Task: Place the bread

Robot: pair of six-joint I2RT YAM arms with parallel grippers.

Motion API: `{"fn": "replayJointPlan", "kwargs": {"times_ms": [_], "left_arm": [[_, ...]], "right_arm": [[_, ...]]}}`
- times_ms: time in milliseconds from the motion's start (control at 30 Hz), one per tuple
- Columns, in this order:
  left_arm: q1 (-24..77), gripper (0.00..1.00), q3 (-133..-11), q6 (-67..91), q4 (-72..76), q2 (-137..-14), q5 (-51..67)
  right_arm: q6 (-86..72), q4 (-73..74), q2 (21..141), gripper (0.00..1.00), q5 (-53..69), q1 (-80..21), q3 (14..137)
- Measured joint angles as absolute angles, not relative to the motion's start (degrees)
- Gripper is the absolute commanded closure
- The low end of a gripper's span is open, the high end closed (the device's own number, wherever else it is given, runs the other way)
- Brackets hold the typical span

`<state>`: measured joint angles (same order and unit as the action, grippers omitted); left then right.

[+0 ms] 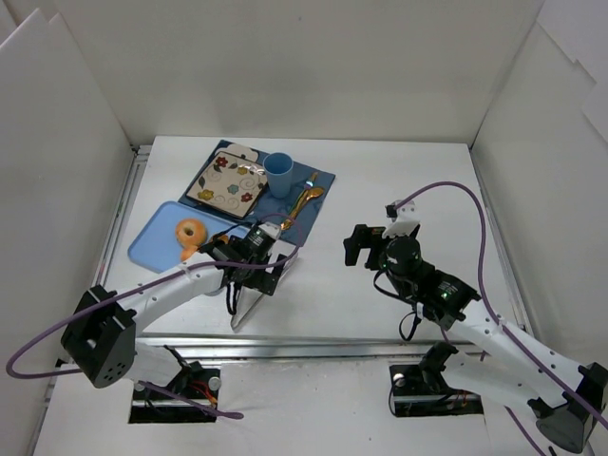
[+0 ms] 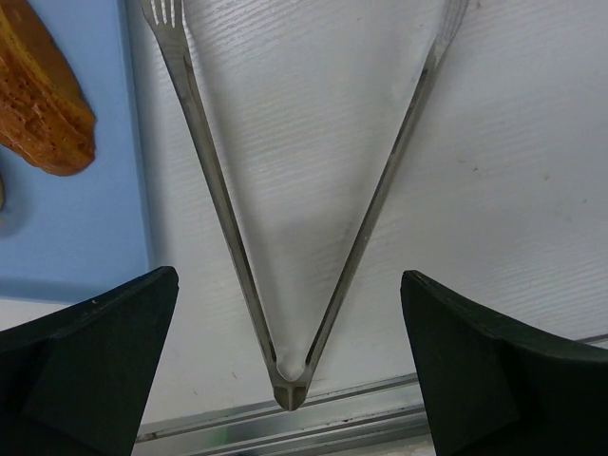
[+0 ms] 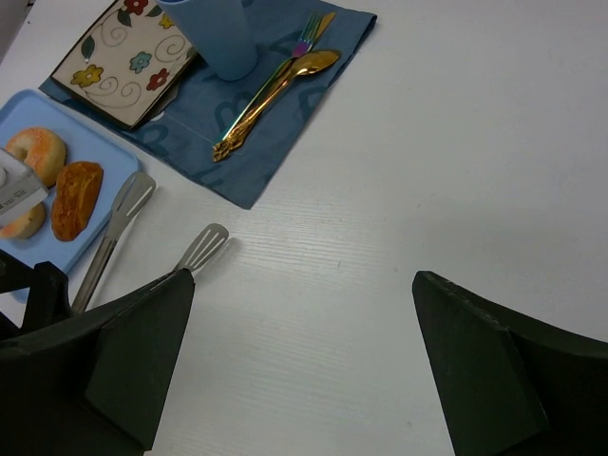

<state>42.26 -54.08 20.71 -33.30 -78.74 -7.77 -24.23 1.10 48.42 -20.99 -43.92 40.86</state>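
Beneath wide-open left gripper, silver metal tongs were seen spread (nothing pinched); golden-brown oblong bread roll spotted on blue tray.

Left wrist view: the oblong golden-brown bread roll runs off the left and top edges, and the tips of the metal tongs are cropped at the top. Top view: the roll cannot be made out beneath the left arm. Right wrist view: the rim of the blue cup is cropped, and the small round orange pastry is partly hidden.
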Motion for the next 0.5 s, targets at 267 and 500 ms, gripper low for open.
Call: {"fn": "replayJointPlan", "kwargs": {"times_ms": [267,500], "left_arm": [[38.5,0.00,-53.3,19.5,-30.9,-81.0,-2.3],[36.9,0.00,-51.9,18.7,-29.2,-81.4,1.8]], "right_arm": [[-24.2,1.1,48.4,0.02,-20.9,-43.9,41.1],[-24.2,1.1,48.4,0.02,-20.7,-43.9,41.1]]}}
